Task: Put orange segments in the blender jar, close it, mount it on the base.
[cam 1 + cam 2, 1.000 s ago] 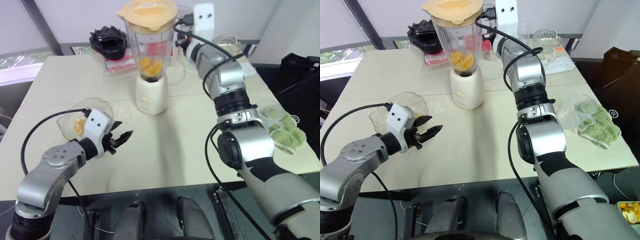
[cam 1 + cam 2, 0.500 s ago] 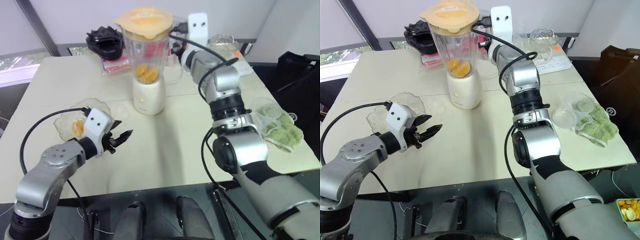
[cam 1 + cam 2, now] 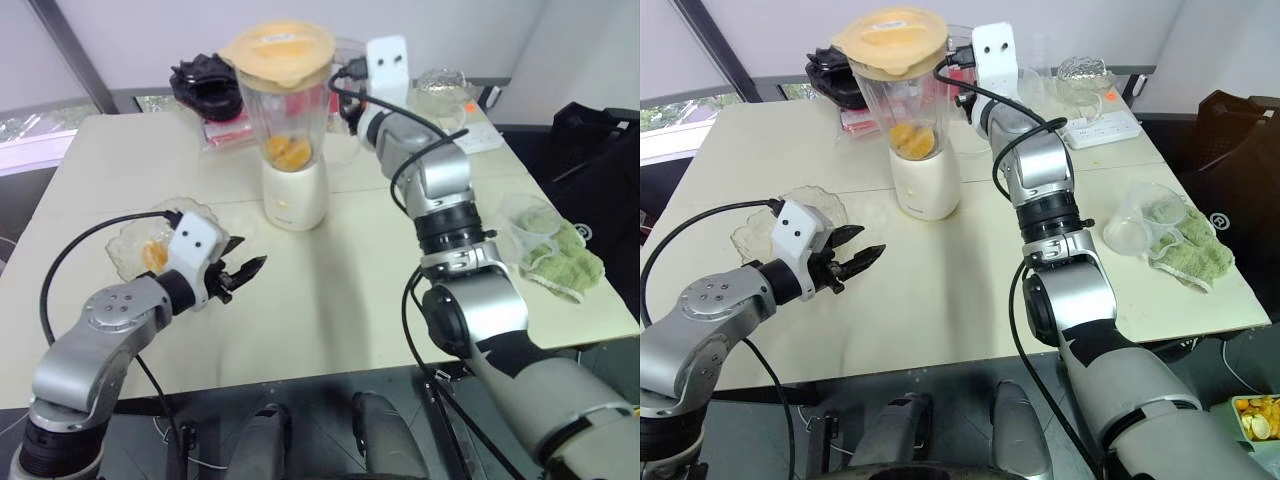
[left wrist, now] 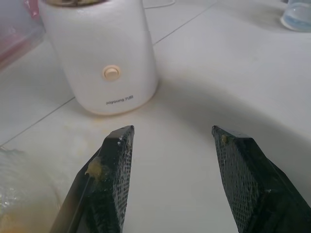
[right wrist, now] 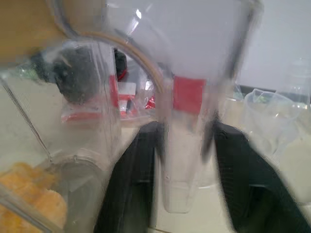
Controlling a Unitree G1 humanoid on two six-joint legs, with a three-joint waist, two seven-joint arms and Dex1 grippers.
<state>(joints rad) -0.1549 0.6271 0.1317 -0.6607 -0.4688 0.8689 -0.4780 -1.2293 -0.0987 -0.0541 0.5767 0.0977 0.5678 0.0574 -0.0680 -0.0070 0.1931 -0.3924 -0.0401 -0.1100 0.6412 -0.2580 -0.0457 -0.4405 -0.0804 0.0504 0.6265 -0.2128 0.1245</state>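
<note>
Several glossy orange-yellow citrus segments (image 3: pixel 290 153) are being held inside the tall clear plastic blender jar (image 3: pixel 285 110), which is being carried, lidded, by the squat cream-white rounded base (image 3: pixel 293 195) on the pale table (image 3: pixel 350 300). The jar's clear handle (image 5: pixel 182 160) is being straddled by the right gripper (image 5: pixel 182 170), fingers apart either side. The left gripper (image 4: pixel 175 165) is being kept spread and empty above the table, near the base.
</note>
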